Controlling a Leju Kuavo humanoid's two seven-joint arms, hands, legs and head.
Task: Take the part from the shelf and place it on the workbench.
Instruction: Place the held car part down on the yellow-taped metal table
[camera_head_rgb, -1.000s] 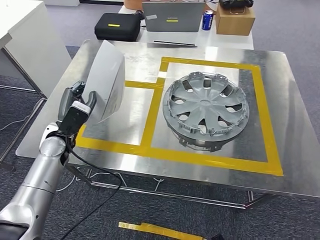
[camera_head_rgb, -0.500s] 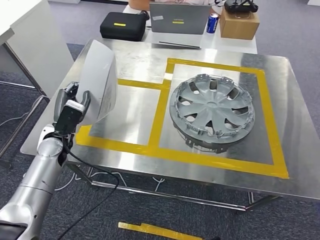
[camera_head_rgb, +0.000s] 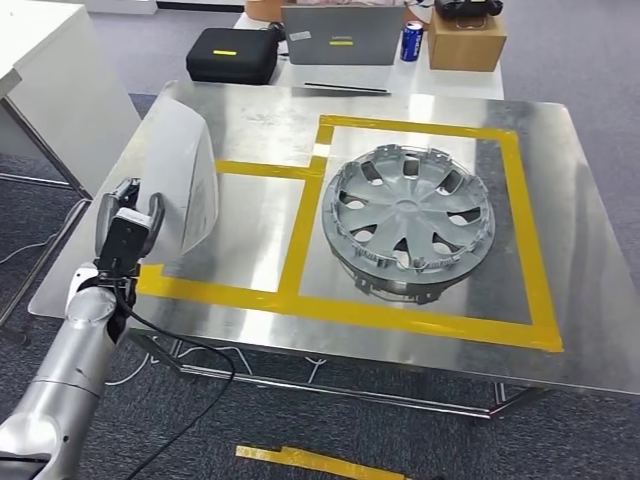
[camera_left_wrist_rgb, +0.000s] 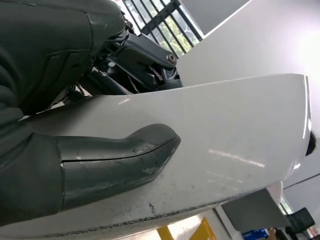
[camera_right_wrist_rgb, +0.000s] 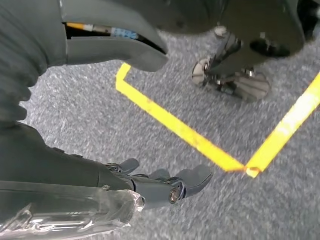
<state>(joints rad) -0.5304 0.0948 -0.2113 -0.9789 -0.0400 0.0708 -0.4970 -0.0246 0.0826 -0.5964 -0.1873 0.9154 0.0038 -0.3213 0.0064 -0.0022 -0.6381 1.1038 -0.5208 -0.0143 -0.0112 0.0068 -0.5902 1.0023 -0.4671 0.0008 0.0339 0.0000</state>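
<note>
The part, a white curved shell, is held upright over the left side of the steel workbench, above the left yellow-taped square. My left hand grips its near edge; in the left wrist view the thumb presses flat on the white shell with the dark fingers behind it. My right hand hangs over grey carpet with its fingers apart and nothing in it.
A silver wheel cover lies in the right taped square. Beyond the bench stand a black case, a laptop, a blue can and a cardboard box. A white cabinet is at the left.
My left hand has carried the white shell leftward and toward the bench's near-left corner, and the shell has turned more edge-on. The camera has shifted slightly.
</note>
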